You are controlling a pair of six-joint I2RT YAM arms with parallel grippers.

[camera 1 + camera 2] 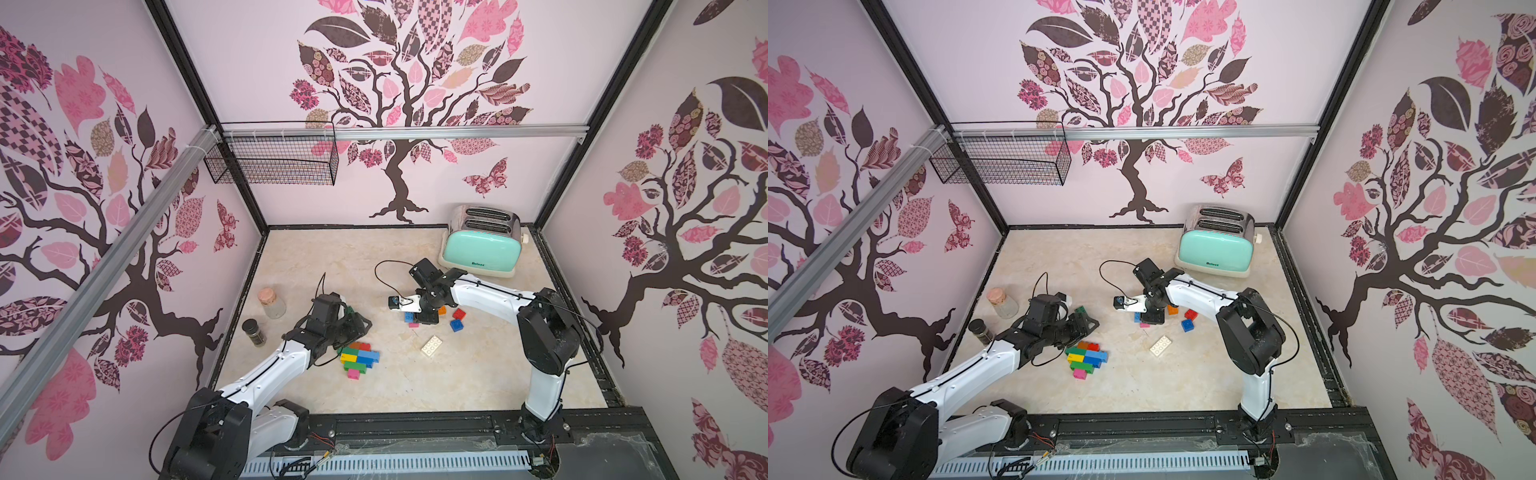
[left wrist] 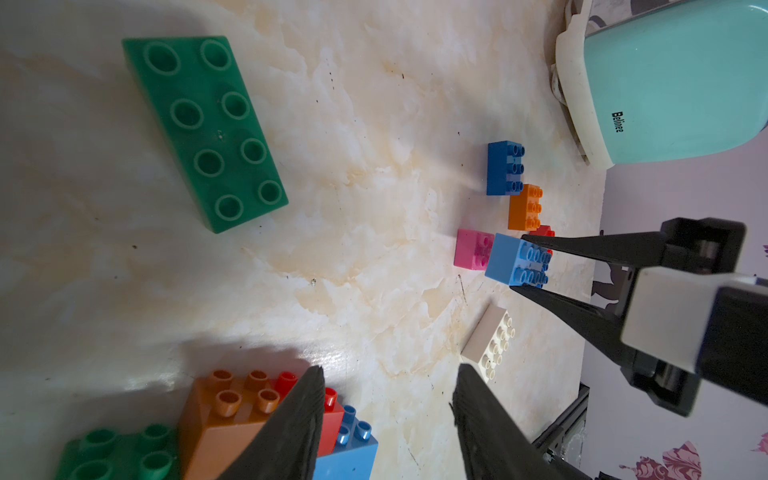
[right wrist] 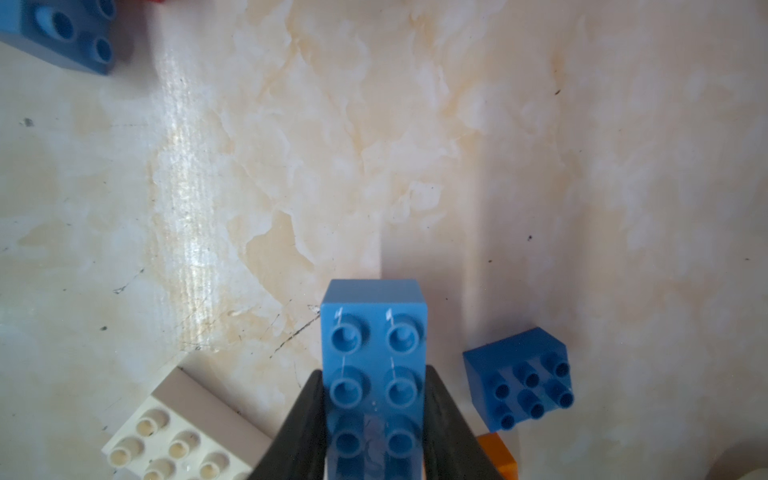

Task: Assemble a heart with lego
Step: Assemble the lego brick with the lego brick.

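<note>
Marble-patterned desk [image 1: 457, 386] in a tree-papered booth: lego heart about half built, next brick in hand.
Right gripper [image 3: 374, 376] is clamped tight on a light-blue oblong studded plastic brick [image 3: 374, 316], low over the desk's middle among loose small bricks [image 1: 456, 325]. Left gripper [image 2: 390, 370] stands part-open and empty above the joined multicoloured brick cluster [image 1: 359, 357] nearer the front edge. A white oblong brick [image 1: 431, 345] and a green oblong brick [image 2: 203, 133] lie unused. I judge the tip and lower rows laid, the upper lobes left.
</note>
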